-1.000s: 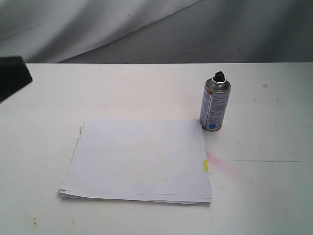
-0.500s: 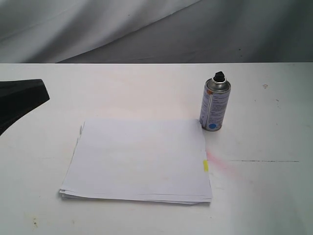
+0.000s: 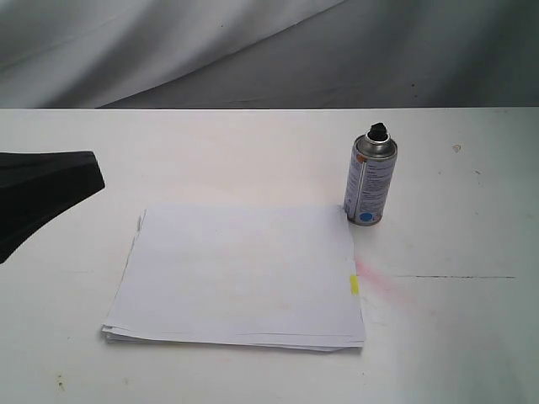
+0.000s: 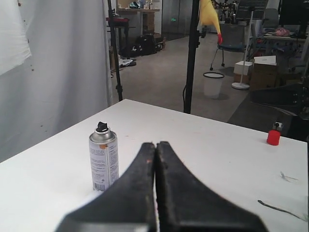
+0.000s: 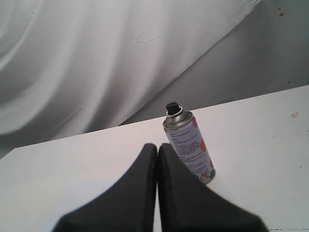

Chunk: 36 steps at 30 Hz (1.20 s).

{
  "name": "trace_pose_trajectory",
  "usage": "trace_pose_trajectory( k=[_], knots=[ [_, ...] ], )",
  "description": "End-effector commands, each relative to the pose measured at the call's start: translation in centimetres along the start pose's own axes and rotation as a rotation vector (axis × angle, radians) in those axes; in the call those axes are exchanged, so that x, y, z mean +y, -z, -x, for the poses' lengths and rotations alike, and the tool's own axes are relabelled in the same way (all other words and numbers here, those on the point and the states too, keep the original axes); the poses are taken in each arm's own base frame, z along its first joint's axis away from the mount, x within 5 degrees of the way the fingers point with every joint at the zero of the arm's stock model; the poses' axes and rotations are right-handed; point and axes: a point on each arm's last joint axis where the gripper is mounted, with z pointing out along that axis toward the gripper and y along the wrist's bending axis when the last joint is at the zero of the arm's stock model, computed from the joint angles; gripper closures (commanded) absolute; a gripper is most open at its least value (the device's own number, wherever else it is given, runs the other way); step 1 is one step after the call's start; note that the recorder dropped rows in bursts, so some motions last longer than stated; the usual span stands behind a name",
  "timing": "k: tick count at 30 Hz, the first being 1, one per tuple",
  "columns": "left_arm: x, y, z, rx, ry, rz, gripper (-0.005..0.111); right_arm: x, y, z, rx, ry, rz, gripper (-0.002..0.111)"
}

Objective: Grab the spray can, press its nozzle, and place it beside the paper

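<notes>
The silver spray can [image 3: 370, 185] stands upright on the white table, its black nozzle [image 3: 376, 130] on top, a blue dot near its base. It touches the far right corner of the white paper [image 3: 240, 273] stack, whose yellow tab [image 3: 354, 284] lies on the right edge. My left gripper [image 3: 88, 172] comes in from the left edge, shut and empty, well left of the can. The left wrist view shows the can [image 4: 104, 157] beyond the shut gripper [image 4: 156, 145]. In the right wrist view the can [image 5: 189, 149] stands just past my shut right gripper [image 5: 157, 146], which the exterior view does not show.
A faint pink stain [image 3: 379, 280] marks the table right of the paper, with a thin dark line [image 3: 455, 277] beyond it. A small red object [image 4: 273, 137] sits at the table's far edge in the left wrist view. Grey cloth hangs behind the table.
My left gripper has slid further in from the left edge toward the right. The can and the paper have not moved.
</notes>
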Motion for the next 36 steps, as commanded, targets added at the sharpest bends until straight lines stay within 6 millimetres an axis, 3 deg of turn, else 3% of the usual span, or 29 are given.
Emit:
trace_pose_trajectory(
  k=[1, 8, 13, 18, 24, 29, 36],
  knots=[
    [0.1, -0.1, -0.1, -0.002, 0.006, 0.013, 0.107, -0.1, -0.1, -0.1, 0.005, -0.003, -0.004, 0.108],
    [0.0, -0.1, -0.1, -0.004, 0.006, 0.006, 0.107, -0.7, 0.0, -0.2, 0.027, 0.365, -0.072, 0.108],
    [-0.2, -0.3, -0.1, 0.0, -0.018, -0.007, 0.107, -1.0, -0.2, -0.7, 0.014, 0.367, -0.08, 0.108],
    [-1.3, -0.9, -0.2, 0.001, -0.047, -0.084, 0.107, -1.9, -0.4, -2.4, 0.039, 0.426, -0.102, 0.108],
    [-1.8, -1.0, -0.7, 0.013, -0.026, -0.107, 0.107, -2.0, -0.4, -2.7, 0.069, 0.455, -0.104, 0.108],
    [-2.0, -0.9, -0.8, 0.015, 0.12, -0.132, 0.107, -2.0, -0.4, -2.7, 0.069, 0.452, -0.103, 0.108],
    [-2.1, -0.9, -0.8, 0.013, 0.116, -0.138, 0.107, -2.0, -0.4, -2.7, 0.069, 0.452, -0.103, 0.108]
  ],
)
